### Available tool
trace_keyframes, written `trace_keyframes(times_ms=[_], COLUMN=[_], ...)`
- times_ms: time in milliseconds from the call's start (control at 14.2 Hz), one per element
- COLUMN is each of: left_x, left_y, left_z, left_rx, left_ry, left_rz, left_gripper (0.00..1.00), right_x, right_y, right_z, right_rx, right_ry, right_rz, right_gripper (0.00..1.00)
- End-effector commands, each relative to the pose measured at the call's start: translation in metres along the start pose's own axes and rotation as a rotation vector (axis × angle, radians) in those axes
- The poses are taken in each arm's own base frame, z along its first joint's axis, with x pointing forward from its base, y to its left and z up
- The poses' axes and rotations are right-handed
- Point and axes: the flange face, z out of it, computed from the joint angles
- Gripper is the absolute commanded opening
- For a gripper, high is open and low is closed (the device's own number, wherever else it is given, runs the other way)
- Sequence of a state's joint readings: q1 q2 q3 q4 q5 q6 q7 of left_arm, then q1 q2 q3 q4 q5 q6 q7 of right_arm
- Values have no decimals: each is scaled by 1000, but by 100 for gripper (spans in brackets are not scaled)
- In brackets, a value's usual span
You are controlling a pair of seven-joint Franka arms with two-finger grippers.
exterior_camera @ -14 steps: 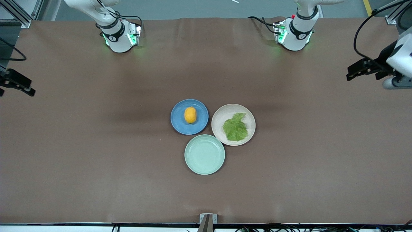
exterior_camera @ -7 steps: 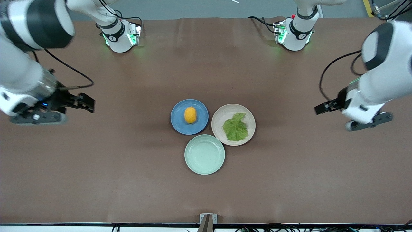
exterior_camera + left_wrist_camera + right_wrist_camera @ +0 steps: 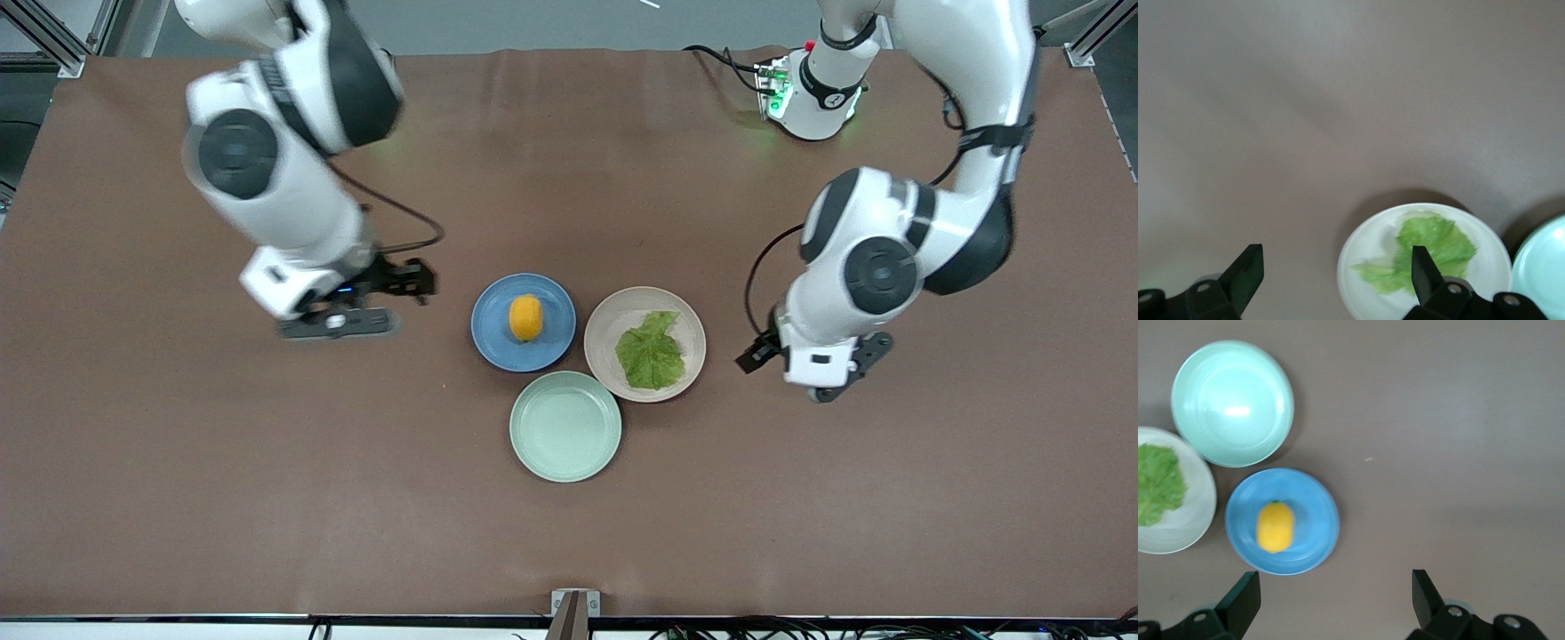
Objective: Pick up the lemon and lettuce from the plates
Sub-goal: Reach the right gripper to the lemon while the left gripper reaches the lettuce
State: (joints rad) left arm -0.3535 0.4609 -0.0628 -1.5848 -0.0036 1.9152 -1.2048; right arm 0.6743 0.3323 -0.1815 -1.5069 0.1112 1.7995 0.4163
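Note:
The lemon [image 3: 525,317] lies on the blue plate [image 3: 493,331]. The lettuce [image 3: 652,354] lies flat on the pinkish-beige plate [image 3: 612,325] beside it. My right gripper [image 3: 411,283] is open and empty over the bare table, beside the blue plate toward the right arm's end. My left gripper [image 3: 749,357] is open and empty over the table, beside the beige plate toward the left arm's end. The right wrist view shows the lemon [image 3: 1275,527] on the blue plate [image 3: 1313,513], ahead of the open gripper [image 3: 1335,597]. The left wrist view shows the lettuce [image 3: 1426,248] on its plate [image 3: 1361,257], partly between the open fingers [image 3: 1246,275].
An empty mint-green plate [image 3: 565,427] touches both plates, nearer the front camera; it also shows in the right wrist view [image 3: 1233,403] and the left wrist view [image 3: 1546,267]. Brown table cloth [image 3: 267,462] surrounds the plates.
Both arms have swung in from the table's ends toward the plates and now hang close beside them. The lemon, lettuce and plates have not moved.

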Motion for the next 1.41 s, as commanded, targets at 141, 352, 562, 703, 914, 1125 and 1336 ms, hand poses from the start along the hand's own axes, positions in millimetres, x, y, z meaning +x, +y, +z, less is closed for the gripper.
trace_keyframes(times_ms=[141,352,562,703,914,1125,1336], left_x=[-45,-75,-87,-100,-107,-107,-104], left_y=[34,46,57,58,48,48,50], left_z=[64,97,135,154,168,170,159], left_rx=[-34,-25,-34,-13,21,24,5], left_ry=[15,12,10,11,17,18,18], left_rz=[-318,-461,-578,-585,-607,-618,-621], left_gripper=[96,86,76,72,60,26,1], right_x=[-30,-34,-33,-34,-38,-39,-39], right_y=[-56,-75,-80,-85,-94,-99,-100], right_z=[112,162,197,211,232,256,270], right_rx=[79,44,25,20,13,15,8], right_ry=[-25,-37,-34,-29,-19,0,2], right_rz=[5,69,68,62,51,53,53], right_gripper=[100,100,100,100,100,100,100])
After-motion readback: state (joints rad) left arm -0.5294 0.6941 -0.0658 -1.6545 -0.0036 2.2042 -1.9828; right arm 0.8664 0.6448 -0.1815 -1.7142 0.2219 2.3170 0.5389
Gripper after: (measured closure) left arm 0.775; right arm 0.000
